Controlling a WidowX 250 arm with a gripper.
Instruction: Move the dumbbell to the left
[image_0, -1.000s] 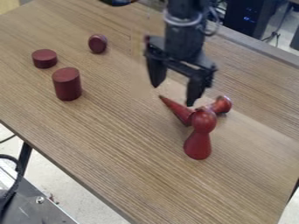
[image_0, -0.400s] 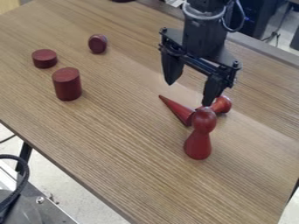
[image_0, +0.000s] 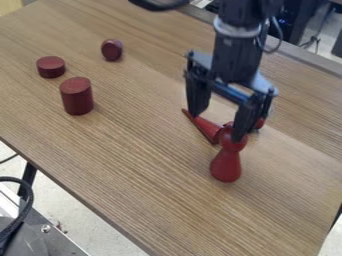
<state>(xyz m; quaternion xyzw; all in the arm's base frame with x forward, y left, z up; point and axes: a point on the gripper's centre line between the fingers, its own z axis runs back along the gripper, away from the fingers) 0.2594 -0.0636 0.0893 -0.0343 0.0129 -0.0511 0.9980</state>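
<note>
The claw (image_0: 218, 127) hangs over the right half of the wooden surface (image_0: 133, 175), its two fingers spread and pointing down, with nothing pinched between them. From the left, a black cable (image_0: 27, 205) loops beside the surface's near edge. On the surface come a short dark-red disc (image_0: 51, 67) lying flat, then a taller dark-red cylinder (image_0: 77, 96) standing upright nearer the camera, and farther back a round dark-red piece (image_0: 111, 50) on its edge. Well to the right, a red cone (image_0: 208, 129) lies on its side, its tip toward the upper left, partly behind the claw. Next is a red pawn-shaped piece (image_0: 226, 167), upright, its round head partly hidden by one finger. Just behind it, a round-ended red piece (image_0: 260, 122) lies mostly hidden. The dumbbell is one of these last two; I cannot tell which.
</note>
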